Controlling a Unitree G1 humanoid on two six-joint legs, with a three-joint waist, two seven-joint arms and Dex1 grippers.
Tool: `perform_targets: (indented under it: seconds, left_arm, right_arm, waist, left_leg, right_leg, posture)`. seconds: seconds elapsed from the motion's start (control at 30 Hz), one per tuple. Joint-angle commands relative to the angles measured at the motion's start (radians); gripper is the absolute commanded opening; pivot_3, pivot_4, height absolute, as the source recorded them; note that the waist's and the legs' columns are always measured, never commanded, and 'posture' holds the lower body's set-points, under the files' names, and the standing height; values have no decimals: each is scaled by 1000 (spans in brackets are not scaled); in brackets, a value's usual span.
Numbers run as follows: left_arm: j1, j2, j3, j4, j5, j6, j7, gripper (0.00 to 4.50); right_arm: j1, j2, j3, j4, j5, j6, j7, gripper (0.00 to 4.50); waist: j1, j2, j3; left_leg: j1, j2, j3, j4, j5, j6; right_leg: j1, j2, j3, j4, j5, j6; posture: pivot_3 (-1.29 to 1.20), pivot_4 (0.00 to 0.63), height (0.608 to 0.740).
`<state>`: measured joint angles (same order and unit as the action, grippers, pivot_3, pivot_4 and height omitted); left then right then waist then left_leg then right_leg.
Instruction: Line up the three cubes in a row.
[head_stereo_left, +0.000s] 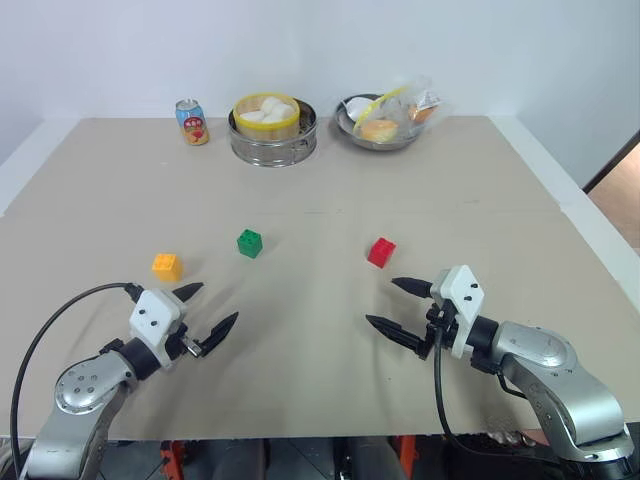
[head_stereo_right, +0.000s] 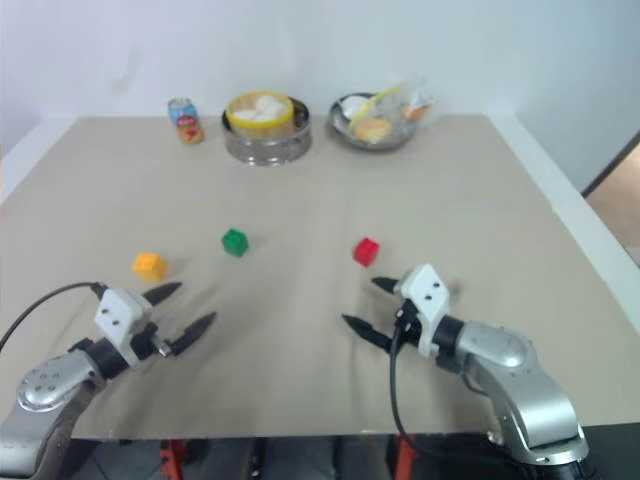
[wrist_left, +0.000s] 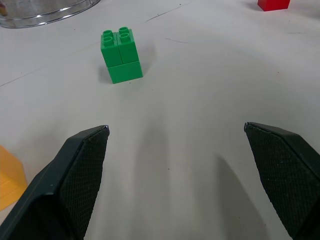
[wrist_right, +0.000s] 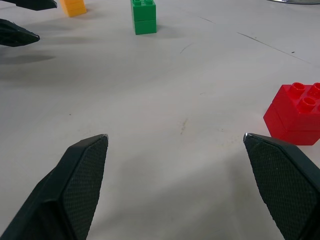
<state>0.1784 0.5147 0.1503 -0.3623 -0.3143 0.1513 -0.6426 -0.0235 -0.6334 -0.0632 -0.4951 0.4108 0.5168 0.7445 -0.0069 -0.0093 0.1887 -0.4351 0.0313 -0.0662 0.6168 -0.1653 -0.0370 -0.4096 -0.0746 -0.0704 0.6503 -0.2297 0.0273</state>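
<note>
Around the green cube (head_stereo_left: 249, 243), which we take as our landmark, the other two are spread unevenly. To its left and a little nearer us sits the yellow-orange cube (head_stereo_left: 166, 266), just outside the left finger of our left gripper (head_stereo_left: 208, 315), whose fingers are spread wide with nothing between them. To the right of the green cube, and slightly nearer than it, lies the red cube (head_stereo_left: 381, 251), just past our right gripper (head_stereo_left: 398, 307), likewise splayed and empty. All three cubes rest on the table (head_stereo_left: 300, 380), well apart from one another, so none is yet lined up.

We judge the main risk to be a nudge rather than a grasp. Both grippers come in low and nearly level; a fingertip that meets a cube's side before the fingers straddle it would likely push the light brick away or spin it, spoiling the row. The yellow-orange cube sits off to the outer side of our left fingers, so a straight reach could clip it with one tip. If we carry the outer cubes toward the green one, a careless release could knock it out of place. Well behind the green cube stand a soda can (head_stereo_left: 192, 122), a steamer (head_stereo_left: 272, 130) and a bowl (head_stereo_left: 385, 122); they seem far enough off to be safe.
</note>
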Motion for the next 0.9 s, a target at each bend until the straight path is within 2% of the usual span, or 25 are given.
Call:
perform_targets:
  seconds: [0.03, 0.13, 0.5, 0.9]
  left_arm:
    - [-43, 3, 1, 8, -3, -35, -17, 4474]
    - [-81, -14, -27, 24, -20, -63, -50, 4474]
    - [-74, -17, -24, 38, -20, -98, -79, 4474]
    - [-91, -20, -59, 35, -14, -95, -96, 4474]
  right_arm:
    - [-6, 4, -24, -27, 21, -12, -6, 4500]
    - [-7, 20, -10, -48, 14, -4, -36, 4500]
    - [9, 58, 5, -51, 2, -20, -88, 4500]
    - [-21, 153, -8, -13, -64, -24, -262, 4500]
  waist:
    - [2, 0, 0]
    - [14, 0, 0]
    - [14, -1, 1]
    - [14, -1, 1]
  left_leg:
    - [0, 0, 0, 0, 0, 0]
    - [1, 0, 0, 0, 0, 0]
    - [4, 0, 8, 1, -1, 0]
    - [4, 1, 10, 1, -1, 0]
  right_leg:
    - [0, 0, 0, 0, 0, 0]
    - [0, 1, 0, 0, 1, 1]
    - [0, 1, 9, 0, 2, 3]
    - [0, 1, 10, 0, 3, 4]
  posture:
    - [0, 150, 740]
    - [0, 150, 740]
    - [0, 150, 740]
    - [0, 150, 740]
